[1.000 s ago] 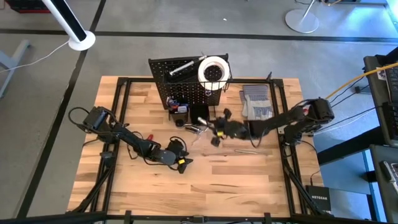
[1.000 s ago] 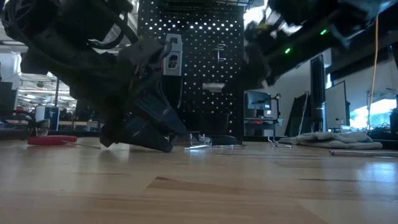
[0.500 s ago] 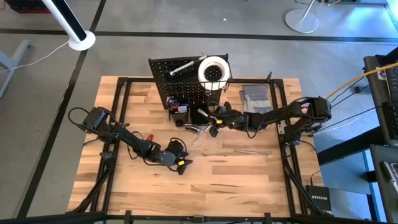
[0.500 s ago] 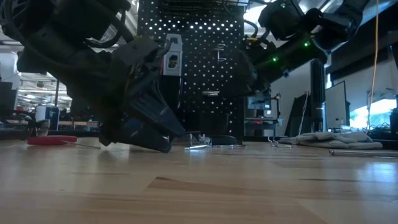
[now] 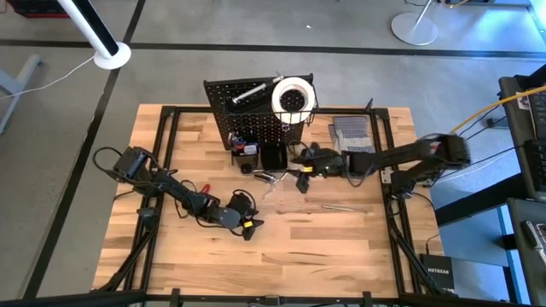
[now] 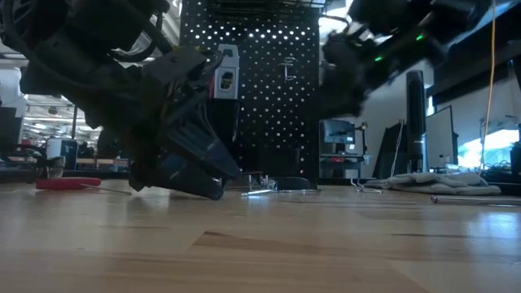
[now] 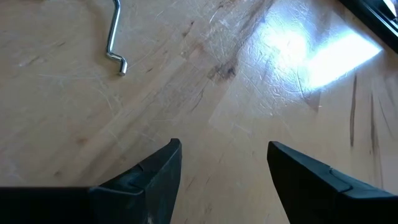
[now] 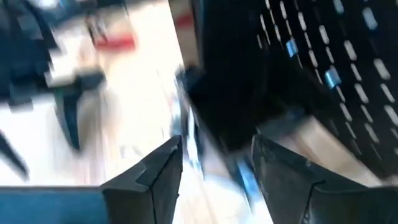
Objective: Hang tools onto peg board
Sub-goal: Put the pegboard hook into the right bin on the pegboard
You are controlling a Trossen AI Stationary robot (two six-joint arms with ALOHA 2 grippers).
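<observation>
- High view: the right gripper (image 5: 300, 166) has drawn back a little from the peg board (image 5: 256, 115) since half a second ago, and hangs near the silver tool (image 5: 270, 177) on the desk (image 5: 341, 247); the white tape roll (image 5: 292, 95) sits at the board's top; the left gripper (image 5: 247, 223) waits low, unmoved.
- Low view: the right arm is a blur beside the board; nothing newly hung, I judge.
- Left wrist view: jaws spread, empty, over bare wood near a bent metal hook (image 7: 114, 37).
- Right wrist view: jaws spread, holding nothing; another pickup seems next.
</observation>
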